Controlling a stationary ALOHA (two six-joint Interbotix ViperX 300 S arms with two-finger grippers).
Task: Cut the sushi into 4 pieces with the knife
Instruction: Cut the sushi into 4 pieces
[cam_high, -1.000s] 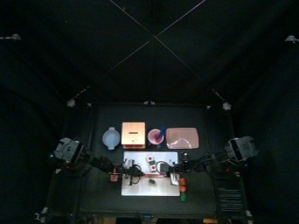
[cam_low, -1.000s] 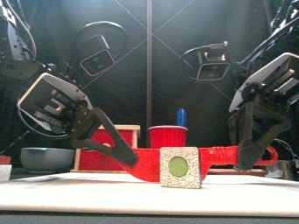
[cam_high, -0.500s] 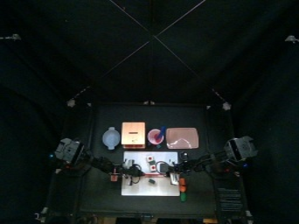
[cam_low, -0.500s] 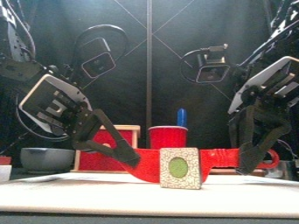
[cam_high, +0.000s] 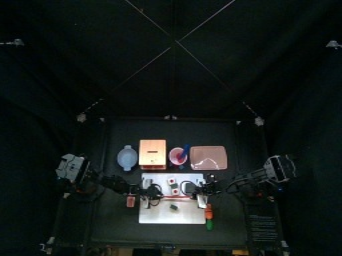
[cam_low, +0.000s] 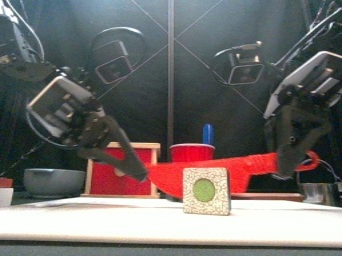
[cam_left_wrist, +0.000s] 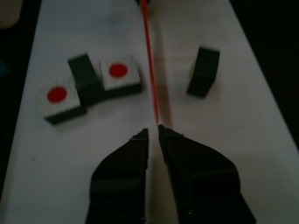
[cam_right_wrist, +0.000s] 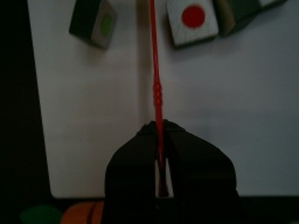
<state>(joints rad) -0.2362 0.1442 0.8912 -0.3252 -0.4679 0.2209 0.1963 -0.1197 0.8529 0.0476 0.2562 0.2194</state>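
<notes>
Two grippers are at one red knife (cam_low: 247, 163) over the white cutting board (cam_high: 167, 212). The left gripper (cam_low: 134, 168) is open at one end and the right gripper (cam_low: 285, 165) is clamped on the other, its jaws pressed tight against it. The knife slopes, lower on the left arm's side, and crosses behind a green-centred sushi piece (cam_low: 206, 190) standing on edge near the board's front. The wrist views show the sushi already apart on the board, with the blade running between the pieces: two red-centred pieces (cam_left_wrist: 117, 72) on one side, the green-centred one on the other. Whether the blade touches the board cannot be told. Behind the board stand a grey bowl (cam_low: 54, 181), a wooden box (cam_low: 140, 147), a red cup (cam_low: 194, 153) holding a blue knife (cam_low: 207, 133), and a pink tray (cam_high: 209, 157).
</notes>
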